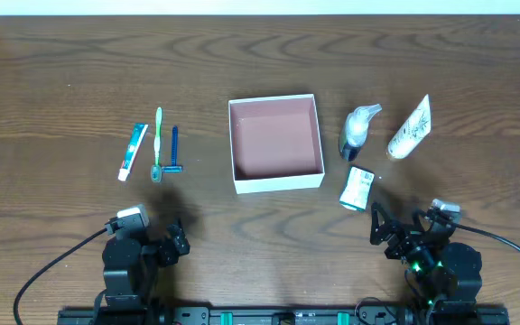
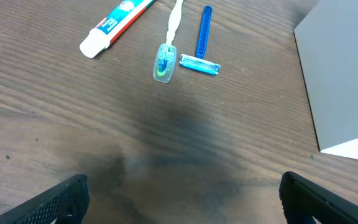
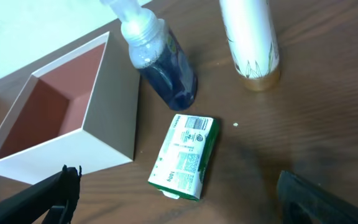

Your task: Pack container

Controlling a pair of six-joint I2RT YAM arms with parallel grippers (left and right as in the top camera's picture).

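The container [image 1: 275,181] is a square white box with a pink-brown inside, empty, at the table's middle; its wall shows in the left wrist view [image 2: 347,81] and it shows in the right wrist view [image 3: 114,106]. Left of it lie a toothpaste tube [image 1: 133,152], a toothbrush [image 1: 157,144] and a blue razor [image 1: 174,150]. Right of it lie a pump bottle [image 1: 357,131], a white tube [image 1: 410,128] and a green-and-white carton [image 1: 357,188]. My left gripper [image 1: 171,242] is open and empty near the front edge. My right gripper [image 1: 388,233] is open and empty, just short of the carton [image 3: 185,155].
The arm bases and cables sit along the front edge of the dark wooden table [image 1: 61,72]. The toothpaste [image 2: 114,25], toothbrush [image 2: 166,56] and razor [image 2: 201,50] lie ahead of the left gripper [image 2: 182,202].
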